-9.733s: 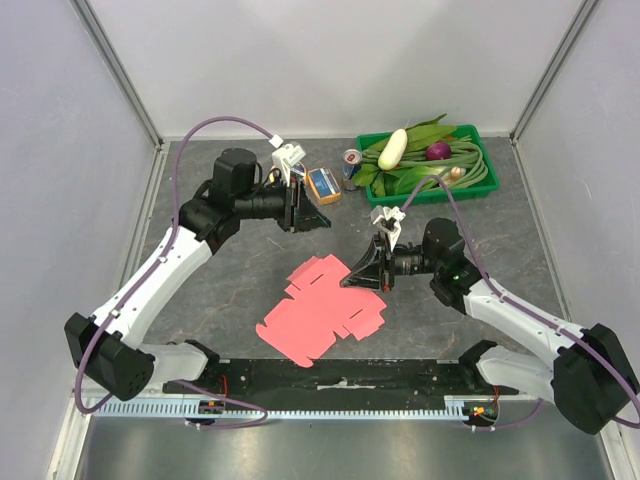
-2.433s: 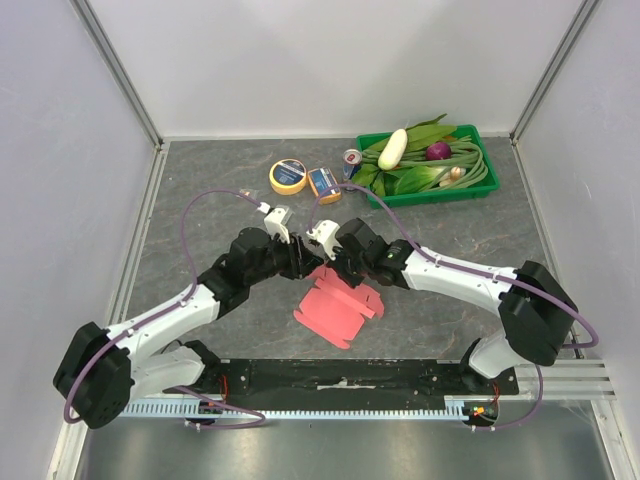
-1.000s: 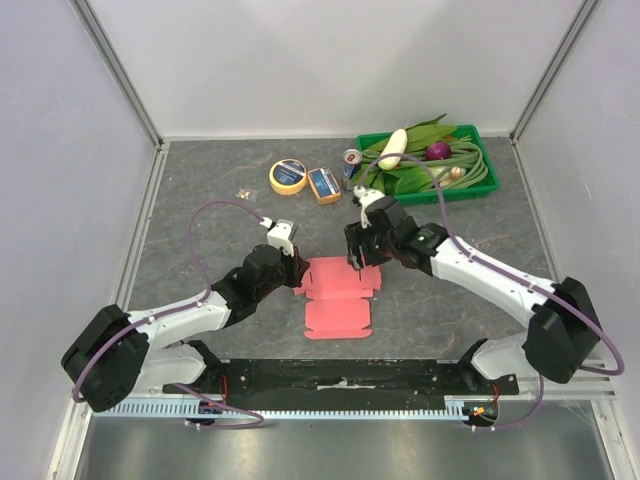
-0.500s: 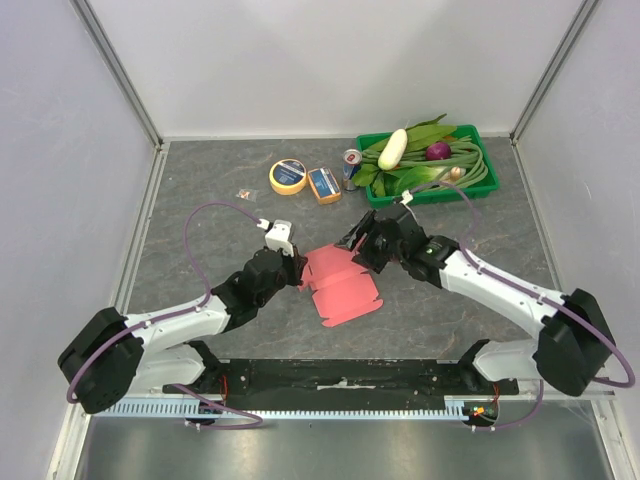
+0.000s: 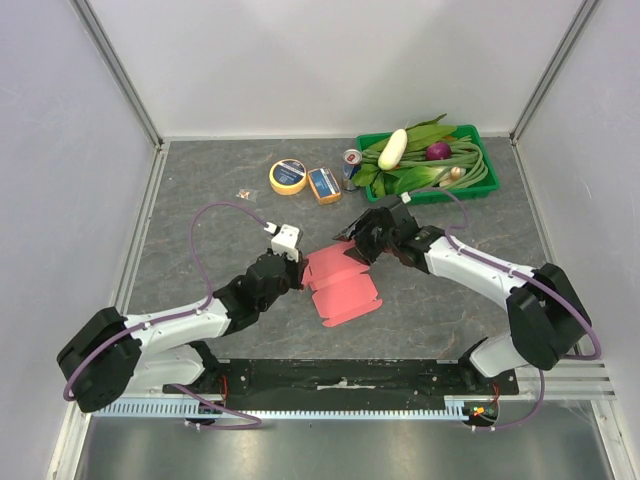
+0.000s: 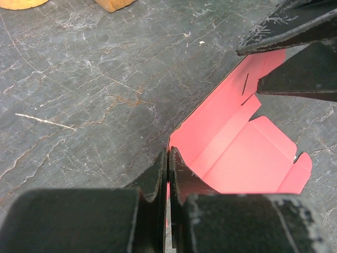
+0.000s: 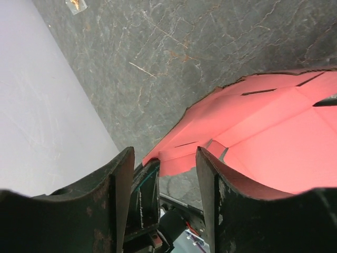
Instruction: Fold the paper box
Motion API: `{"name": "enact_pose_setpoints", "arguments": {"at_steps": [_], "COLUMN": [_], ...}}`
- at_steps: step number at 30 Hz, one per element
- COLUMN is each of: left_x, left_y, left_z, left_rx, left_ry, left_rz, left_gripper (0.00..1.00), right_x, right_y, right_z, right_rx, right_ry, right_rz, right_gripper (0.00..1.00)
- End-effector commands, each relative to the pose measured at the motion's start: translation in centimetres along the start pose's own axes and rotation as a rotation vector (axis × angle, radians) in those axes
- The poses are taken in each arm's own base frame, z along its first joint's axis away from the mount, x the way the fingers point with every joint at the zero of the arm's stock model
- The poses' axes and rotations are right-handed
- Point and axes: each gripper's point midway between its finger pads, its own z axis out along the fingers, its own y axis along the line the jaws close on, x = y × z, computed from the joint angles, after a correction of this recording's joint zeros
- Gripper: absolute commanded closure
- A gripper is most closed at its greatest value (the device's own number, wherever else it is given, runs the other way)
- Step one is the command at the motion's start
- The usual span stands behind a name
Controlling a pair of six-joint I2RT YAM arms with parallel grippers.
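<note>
The paper box (image 5: 342, 285) is a pink-red die-cut card, partly folded, on the dark table between the two arms. My left gripper (image 5: 298, 272) is shut on its left edge; in the left wrist view the jaws (image 6: 168, 154) meet on the rim of the paper box (image 6: 237, 153). My right gripper (image 5: 352, 246) is open at the card's far edge. Its two dark fingers (image 6: 300, 74) straddle a raised slotted flap. In the right wrist view the paper box (image 7: 274, 132) lies beyond the open gripper (image 7: 164, 164), with nothing pinched.
At the back right is a green tray (image 5: 440, 195) of vegetables. A yellow tape roll (image 5: 288, 176), a blue-and-orange box (image 5: 323, 185) and a can (image 5: 352, 159) stand behind the card. A small scrap (image 5: 245, 193) lies at the far left. Grey walls enclose the table.
The card has turned and its left side has lifted in the left gripper's hold. The right gripper has dropped to the card's far edge, and its jaws have opened.
</note>
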Motion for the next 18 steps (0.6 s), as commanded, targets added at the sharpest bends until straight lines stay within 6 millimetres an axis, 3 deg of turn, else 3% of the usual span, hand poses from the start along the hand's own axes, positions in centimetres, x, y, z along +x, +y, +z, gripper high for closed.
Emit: {"name": "enact_pose_setpoints", "arguments": {"at_steps": [1,18], "left_x": [-1.6,-1.2], "left_y": [0.0,-0.2], "left_z": [0.0,0.1], "left_rx": [-0.004,-0.013], "left_ry": [-0.077,-0.085], "left_rz": [0.062,0.158], "left_gripper": [0.97,0.96], "right_x": [0.1,1.0], "right_y": [1.8,0.7], "right_z": [0.3,2.0], "right_rx": [-0.054,-0.019], "right_ry": [0.039,0.099], "right_rz": [0.049,0.140], "right_gripper": [0.43,0.52]}}
